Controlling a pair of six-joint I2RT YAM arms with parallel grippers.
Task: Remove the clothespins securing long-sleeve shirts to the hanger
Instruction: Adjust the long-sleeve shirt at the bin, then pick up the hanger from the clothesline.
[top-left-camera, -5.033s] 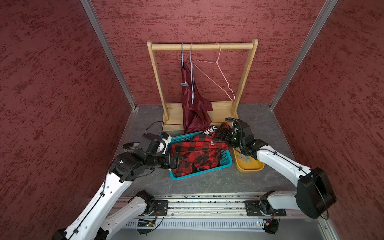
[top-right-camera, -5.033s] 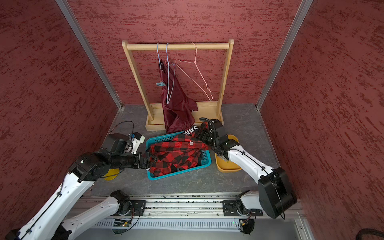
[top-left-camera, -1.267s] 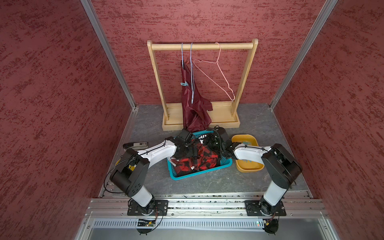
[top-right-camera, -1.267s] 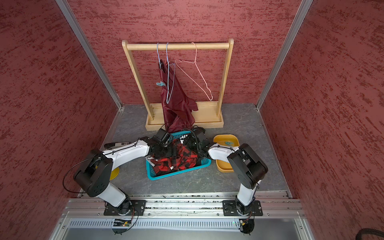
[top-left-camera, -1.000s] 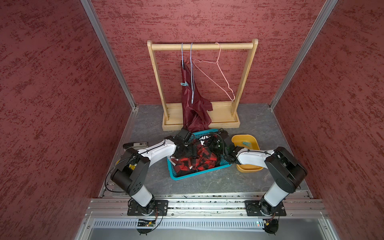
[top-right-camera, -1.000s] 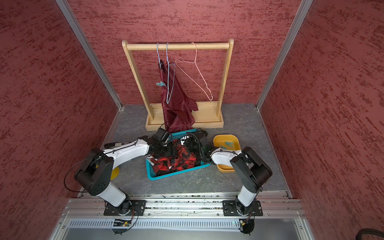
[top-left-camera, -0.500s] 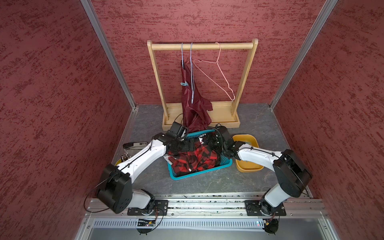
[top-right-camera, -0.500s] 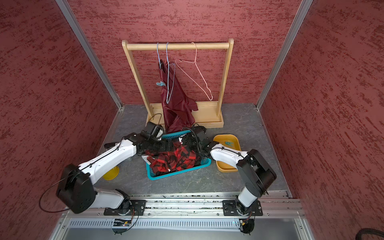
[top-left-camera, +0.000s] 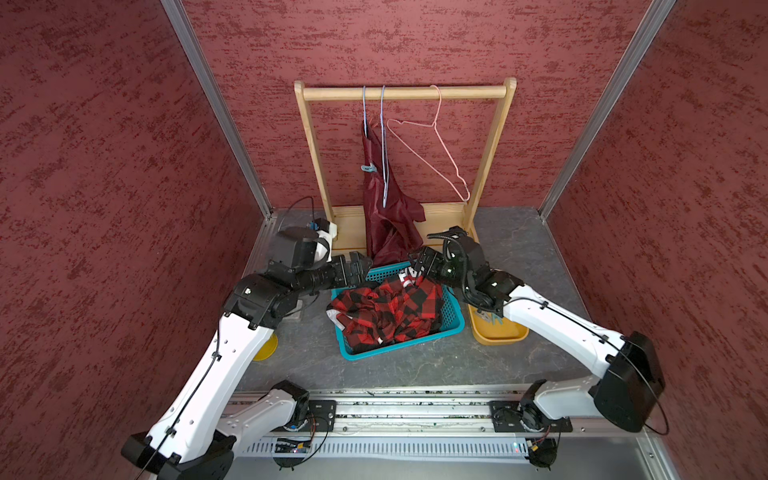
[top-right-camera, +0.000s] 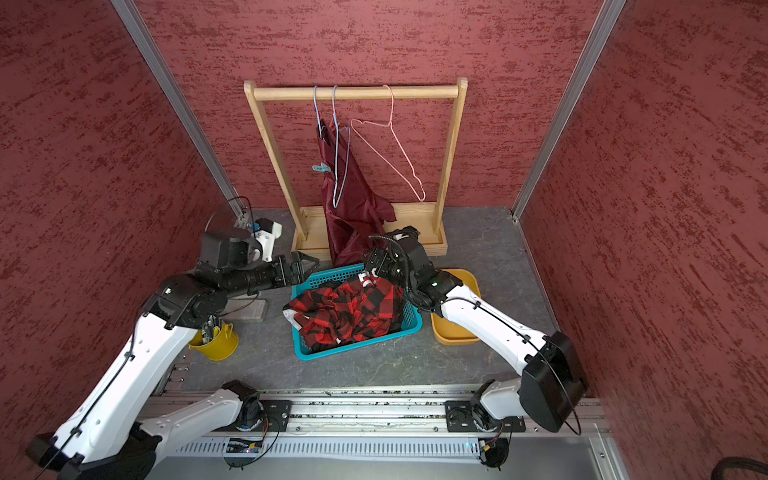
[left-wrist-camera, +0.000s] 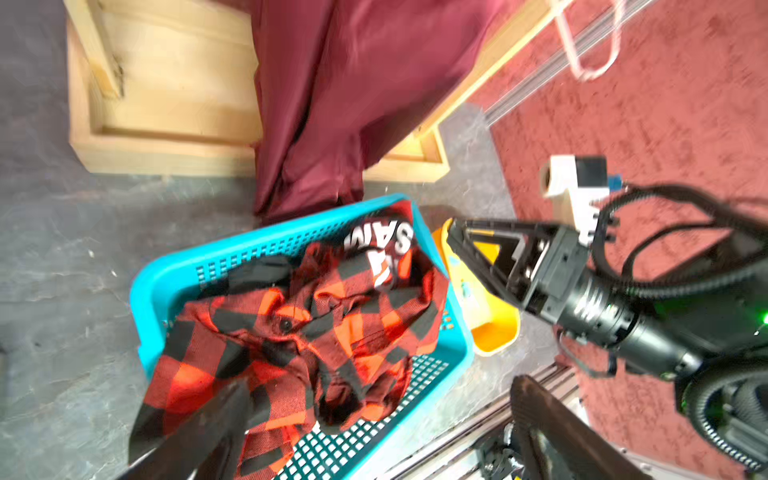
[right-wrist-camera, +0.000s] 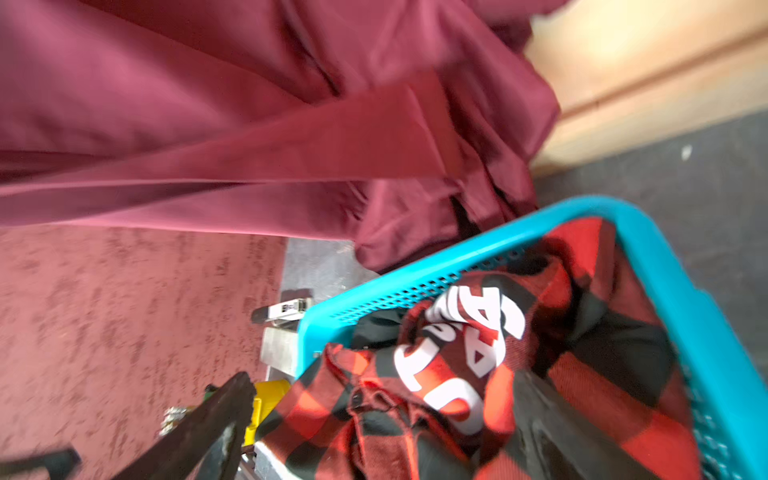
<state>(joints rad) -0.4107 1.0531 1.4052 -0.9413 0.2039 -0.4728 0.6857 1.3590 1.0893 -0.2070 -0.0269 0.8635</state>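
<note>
One teal clothespin (top-left-camera: 368, 168) (top-right-camera: 322, 168) pins the maroon satin shirt (top-left-camera: 386, 216) to a blue wire hanger (top-left-camera: 384, 137) on the wooden rack. The red-and-black plaid shirt (top-left-camera: 390, 311) (left-wrist-camera: 299, 324) lies crumpled in the teal basket (top-left-camera: 399, 353), its white letters (right-wrist-camera: 465, 332) showing. My left gripper (top-left-camera: 361, 266) (left-wrist-camera: 378, 399) hangs open above the basket's far left corner. My right gripper (top-left-camera: 417, 259) (right-wrist-camera: 382, 399) hangs open above its far right corner. Neither holds anything, and both are near the maroon shirt's lower end.
An empty pink hanger (top-left-camera: 436, 153) hangs on the rack's rail (top-left-camera: 407, 92). A yellow tray (top-left-camera: 498, 332) sits right of the basket, under my right arm. A yellow bucket (top-right-camera: 214, 338) stands under my left arm. Red walls close in on three sides.
Both grippers have risen out of the basket and moved toward its far side. The right gripper has opened wide. The plaid shirt now lies loose in the basket.
</note>
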